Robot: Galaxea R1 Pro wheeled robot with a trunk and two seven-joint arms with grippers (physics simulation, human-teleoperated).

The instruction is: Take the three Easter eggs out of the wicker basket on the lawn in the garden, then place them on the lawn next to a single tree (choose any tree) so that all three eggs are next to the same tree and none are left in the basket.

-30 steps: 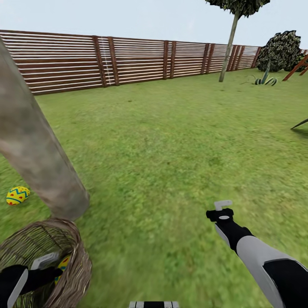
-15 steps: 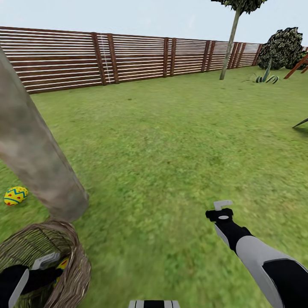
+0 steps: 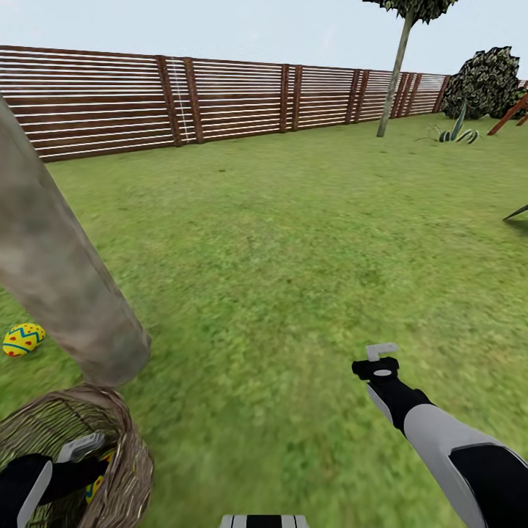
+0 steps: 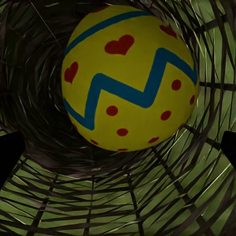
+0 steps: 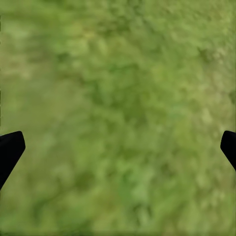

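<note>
The wicker basket (image 3: 121,440) stands on the lawn (image 3: 293,242) at the foot of the tree's thick grey-brown trunk (image 3: 59,286). My left gripper (image 3: 82,456) reaches down inside it. In the left wrist view the left gripper (image 4: 118,152) is open, its fingertips (image 4: 9,157) wide apart. An Easter egg (image 4: 129,76), yellow with red hearts, dots and a blue zigzag, lies just ahead on the woven bottom (image 4: 123,196). A second egg (image 3: 22,339) lies on the grass left of the trunk. My right gripper (image 3: 381,358) hangs open over bare grass (image 5: 118,98).
A brown slat fence (image 3: 220,99) bounds the far side of the garden. A thin-trunked tree (image 3: 396,73) and a dark shrub (image 3: 484,84) stand far right, with a spiky plant (image 3: 455,134) beside them. Open grass stretches between me and the fence.
The head view has shifted slightly, so trunk, basket and lying egg sit lower in the picture. My left gripper sits a little closer to the basket rim. The right arm is unchanged.
</note>
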